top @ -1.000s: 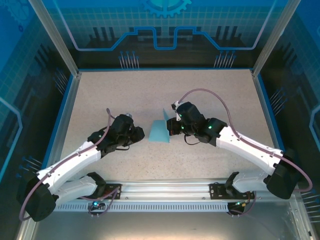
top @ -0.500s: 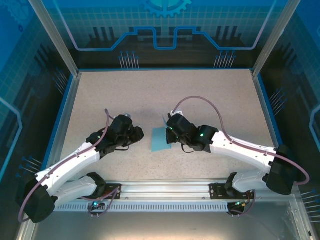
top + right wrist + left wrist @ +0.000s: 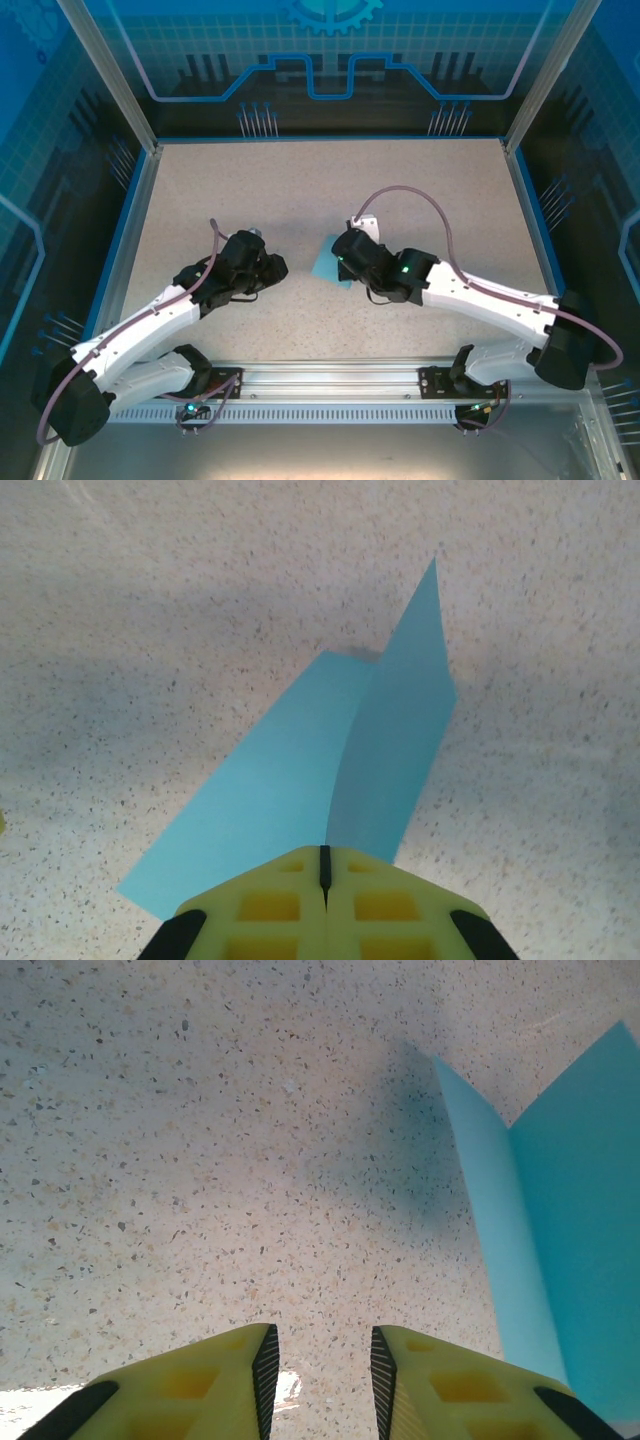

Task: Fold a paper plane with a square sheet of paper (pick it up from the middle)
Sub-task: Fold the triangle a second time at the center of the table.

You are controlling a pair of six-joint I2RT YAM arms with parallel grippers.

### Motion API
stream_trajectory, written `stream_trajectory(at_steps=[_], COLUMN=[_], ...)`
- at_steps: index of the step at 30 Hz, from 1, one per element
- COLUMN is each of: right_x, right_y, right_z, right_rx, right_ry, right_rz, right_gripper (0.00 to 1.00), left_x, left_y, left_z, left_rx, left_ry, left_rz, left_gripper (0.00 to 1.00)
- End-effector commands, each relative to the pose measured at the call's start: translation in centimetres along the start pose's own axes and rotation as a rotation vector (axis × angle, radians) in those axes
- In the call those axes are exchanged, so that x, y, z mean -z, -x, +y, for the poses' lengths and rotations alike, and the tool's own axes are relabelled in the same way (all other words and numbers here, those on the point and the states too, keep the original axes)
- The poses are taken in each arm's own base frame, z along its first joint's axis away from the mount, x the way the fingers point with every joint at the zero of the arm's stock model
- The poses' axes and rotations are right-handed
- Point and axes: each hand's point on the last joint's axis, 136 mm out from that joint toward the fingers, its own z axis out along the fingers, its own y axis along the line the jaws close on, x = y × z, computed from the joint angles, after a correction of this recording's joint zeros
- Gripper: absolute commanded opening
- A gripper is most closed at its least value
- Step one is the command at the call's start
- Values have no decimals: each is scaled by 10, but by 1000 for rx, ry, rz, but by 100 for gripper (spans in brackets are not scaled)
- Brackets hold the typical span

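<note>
Centre fold in hand.
Right gripper (image 3: 323, 865) pinched the square sheet of paper (image 3: 300, 770); the parted, empty left gripper (image 3: 322, 1370) beside it should crease next.

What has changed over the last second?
The right claw, shut on the paper, turned a little, carrying the raised flap with it, and now hides most of it from above. The left claw stayed open and empty, where it was.
</note>
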Motion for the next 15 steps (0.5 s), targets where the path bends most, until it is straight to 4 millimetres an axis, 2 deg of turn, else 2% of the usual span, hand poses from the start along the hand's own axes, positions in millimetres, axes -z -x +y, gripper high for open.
stream_trajectory(at_steps=[1, 7, 12, 15], right_x=[-16, -45, -55, -60], right_y=[-25, -60, -69, -77], right_z=[6, 38, 44, 43], right_rx=[-27, 32, 38, 24], right_ry=[-60, -19, 41, 98], right_rz=[42, 184, 247, 302], right_gripper=[0, 0, 0, 0], left_x=[-3, -7, -14, -21], left_y=[-2, -4, -11, -19], left_z=[8, 12, 12, 4], left_rx=[-2, 2, 2, -18], left_ry=[24, 35, 18, -19], left_rz=[2, 9, 39, 88], left_gripper=[35, 35, 33, 31])
